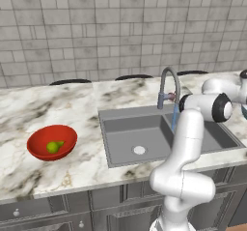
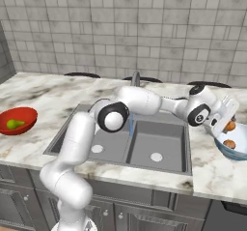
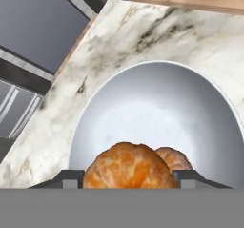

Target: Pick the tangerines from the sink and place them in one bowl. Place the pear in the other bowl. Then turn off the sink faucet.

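Note:
My gripper (image 2: 227, 123) hangs over the pale bluish-white bowl (image 2: 220, 145) on the counter right of the sink (image 1: 137, 133). It is shut on a round orange tangerine (image 3: 128, 167), which sits between the dark fingertips (image 3: 71, 178). A second tangerine (image 3: 175, 158) lies in the bowl (image 3: 152, 103) just below; in the right base view this second tangerine (image 2: 230, 143) rests under the held one (image 2: 231, 126). The yellow-green pear (image 1: 54, 146) lies in the red bowl (image 1: 34, 145) left of the sink. From the grey faucet (image 1: 169, 82) runs a thin blue water stream (image 1: 174, 119).
My arm stretches across the sink from its base in front of it to the right counter, in front of the faucet. The sink has a white drain (image 1: 139, 150). The marble counter's front edge and dark cabinet fronts (image 3: 28, 26) lie close to the pale bowl.

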